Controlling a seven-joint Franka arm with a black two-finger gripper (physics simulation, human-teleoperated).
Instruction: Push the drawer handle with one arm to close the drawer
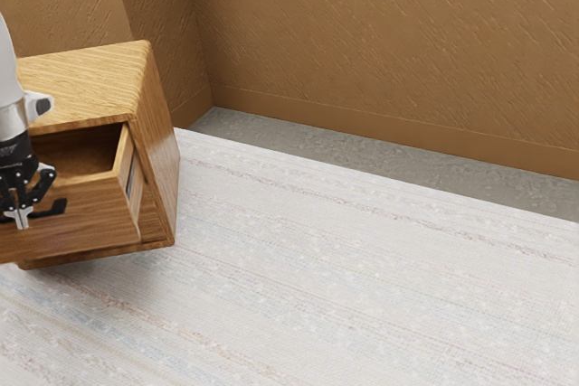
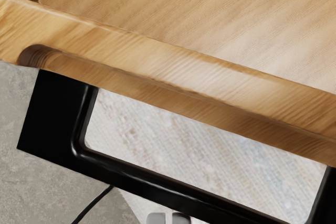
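Note:
In the exterior view my gripper [image 1: 23, 216] is at the front of the wooden drawer [image 1: 90, 214], which stands pulled out of its cabinet. The black handle [image 1: 60, 207] projects from the drawer front beside my fingertips. From the wrist view, the handle [image 2: 131, 170] is a wide black loop along the drawer's front edge [image 2: 173, 69]. My gripper [image 2: 168, 218] shows its two tips almost together, just outside the handle's bar, with nothing seen between them. Whether they touch the bar I cannot tell.
The cabinet [image 1: 161, 146] stands on a pale striped rug [image 1: 362, 287], its top [image 1: 81, 83] above the drawer. Brown walls [image 1: 389, 33] rise behind, beyond a strip of grey floor [image 1: 298, 146]. A thin black cord [image 2: 93, 203] runs below the handle in the wrist view.

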